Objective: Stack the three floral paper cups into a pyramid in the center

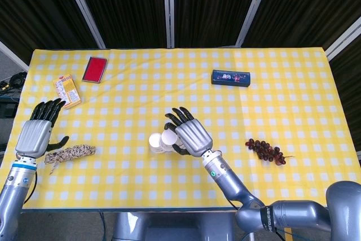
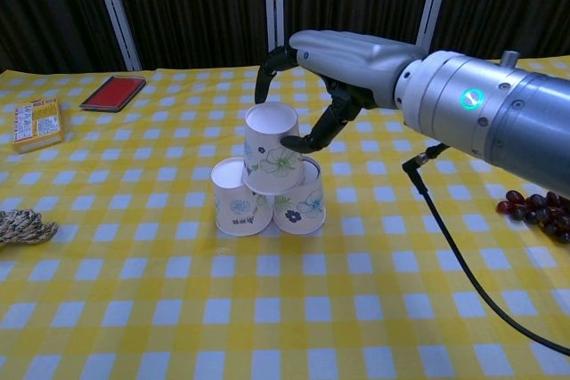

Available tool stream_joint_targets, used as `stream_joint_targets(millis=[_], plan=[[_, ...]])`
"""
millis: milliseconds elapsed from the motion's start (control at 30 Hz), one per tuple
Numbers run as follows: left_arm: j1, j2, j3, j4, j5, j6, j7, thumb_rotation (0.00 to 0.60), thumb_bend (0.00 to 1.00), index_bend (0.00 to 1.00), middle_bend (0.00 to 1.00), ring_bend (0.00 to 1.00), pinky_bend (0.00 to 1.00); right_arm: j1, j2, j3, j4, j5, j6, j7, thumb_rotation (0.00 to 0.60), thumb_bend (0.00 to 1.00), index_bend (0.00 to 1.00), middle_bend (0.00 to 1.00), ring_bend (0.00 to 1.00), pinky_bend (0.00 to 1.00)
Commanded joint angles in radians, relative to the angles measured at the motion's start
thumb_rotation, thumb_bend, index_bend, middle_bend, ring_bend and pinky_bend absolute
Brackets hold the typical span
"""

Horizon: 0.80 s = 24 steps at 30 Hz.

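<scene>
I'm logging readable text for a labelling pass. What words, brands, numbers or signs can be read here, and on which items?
No text can be read.
Yellow-orange packet: has print, too small and blurred.
Dark blue box: floral picture, any writing too small.
Left bottom paper cup: a small dark mark near the rim, illegible.
Red case: no text visible.
Right robot arm: a green light on the wrist, small white lettering on a black band near the elbow.
</scene>
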Motion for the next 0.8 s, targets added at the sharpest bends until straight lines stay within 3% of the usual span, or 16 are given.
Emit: stream_joint_targets(millis=[33,200,533,667,800], plan=[[0.000,0.000,0.000,-0.001,0.000,0.000,0.002,0.600,0.28,0.00,0.00,0.00,0.00,0.002,-0.001,0.001,-0.001,-0.005,0.004,-0.003,0.600,0.25,0.41,0.12,0.00,0.00],[0.001,0.000,-0.001,-0.001,0.000,0.000,0.002,0.600,0.28,0.00,0.00,0.00,0.00,-0.001,0.003,0.002,-0.007,-0.006,0.017,-0.017,0.600,0.20,0.28,0.07,0.00,0.00],[0.002,-0.001,-0.001,0.000,-0.001,-0.001,0.006,0.600,0.28,0.00,0.00,0.00,0.00,-0.040,0.065,-0.015,-0.050,-0.032,0.066,-0.033,0.600,0.18,0.25,0.05,0.00,0.00],[0.003,-0.002,0.000,0.001,-0.001,-0.001,0.008,0.600,0.28,0.00,0.00,0.00,0.00,-0.094,0.136,-0.035,-0.070,-0.067,0.113,-0.004,0.600,0.18,0.24,0.04,0.00,0.00],[0.008,-0.010,0.002,0.015,0.000,0.006,0.011,0.600,0.28,0.00,0.00,0.00,0.00,-0.213,0.248,-0.079,-0.015,-0.137,0.228,0.086,0.600,0.18,0.21,0.01,0.00,0.00]])
